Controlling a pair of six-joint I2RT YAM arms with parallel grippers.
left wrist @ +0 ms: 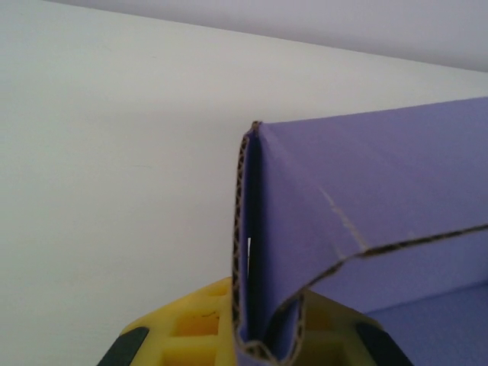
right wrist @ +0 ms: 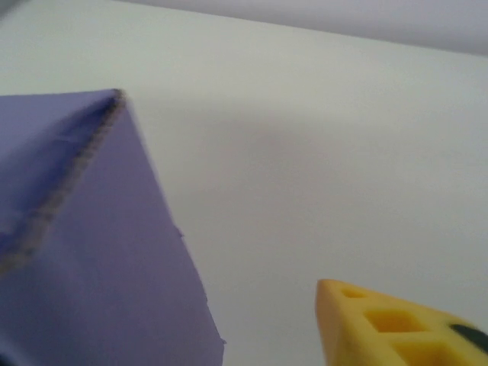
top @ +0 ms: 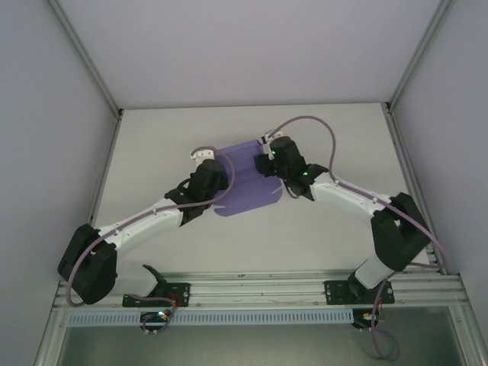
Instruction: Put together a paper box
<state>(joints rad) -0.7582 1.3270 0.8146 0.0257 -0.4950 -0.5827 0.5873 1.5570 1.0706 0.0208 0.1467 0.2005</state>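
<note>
Left gripper (left wrist: 263,339): closed on a folded-up flap at the left edge of the paper box (top: 248,183); the doubled card stands between its fingers (left wrist: 191,332) and touches both.
Left fingers: yellow plastic with square hollows moulded in and dark pads at the outer corners.
Right gripper (top: 266,145): at the far right corner of the paper box; one yellow finger (right wrist: 396,328) hangs over bare table just right of the card, while the other is hidden by it, and the gripper is half open.
Paper box place: middle of the table (top: 328,236), between the two grippers, with its near part lying flat.
Card material: matte purple faces with a brown corrugated core that shows as a wavy line along the cut edges.
Card shape: an open box with upright walls and a flat lid flap with rounded near corners; the left flap is bent upright into a narrow U, and a faint crease crosses the panel beside it.
Right corner of card: raised to a point, with a frayed fold running down from it.
Table: smooth, off-white, matte.
Cables (top: 320,126): dull mauve, looping above both arms.
</note>
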